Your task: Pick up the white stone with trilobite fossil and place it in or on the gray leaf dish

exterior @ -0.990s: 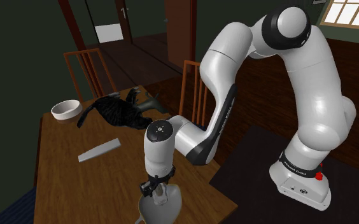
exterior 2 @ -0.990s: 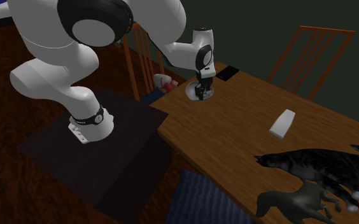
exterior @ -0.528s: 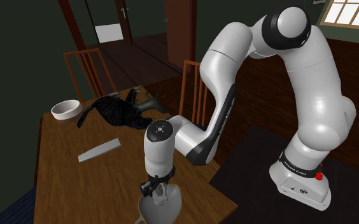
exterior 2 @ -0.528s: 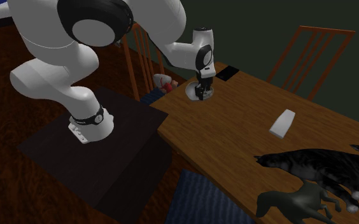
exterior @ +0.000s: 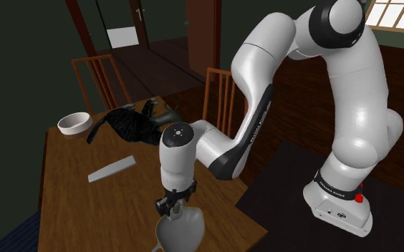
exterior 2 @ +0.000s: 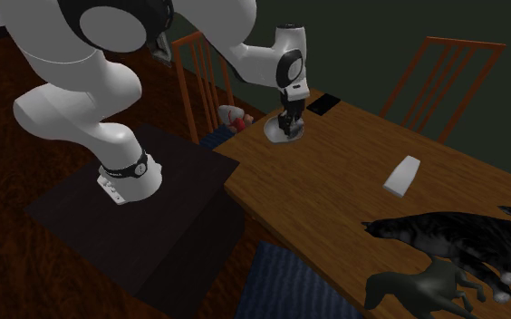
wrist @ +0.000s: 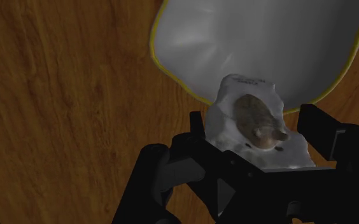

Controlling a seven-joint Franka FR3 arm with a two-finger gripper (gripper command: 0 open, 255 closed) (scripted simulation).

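Tabletop of brown wood takes up the shoulder view's left side. At its far left corner sits a shallow white bowl. Just right of that lies a black cat figure, and nearer the camera a flat pale slab lies alone on the boards. Further right, the black gripper points straight down over the grey leaf dish, which lies at the table's near edge. The white arm arches over to it from the dark stand at the lower right.

In the second exterior view the stand is on the left. The gripper and dish are at the table's far end, with a small flat black object just beyond them. The slab comes next, then the cat figure and a dark horse-like figurine at the right edge.

The wrist view looks down between the fingers, which stand wide apart with the white stone filling the gap. The stone's brown fossil faces the camera. Both pads seem to press the stone's sides, so it looks clasped, though the far contact is in shadow. The stone hangs over the dish's yellowish rim, partly above the grey hollow and partly above bare wood. Whether it touches the dish I cannot tell.
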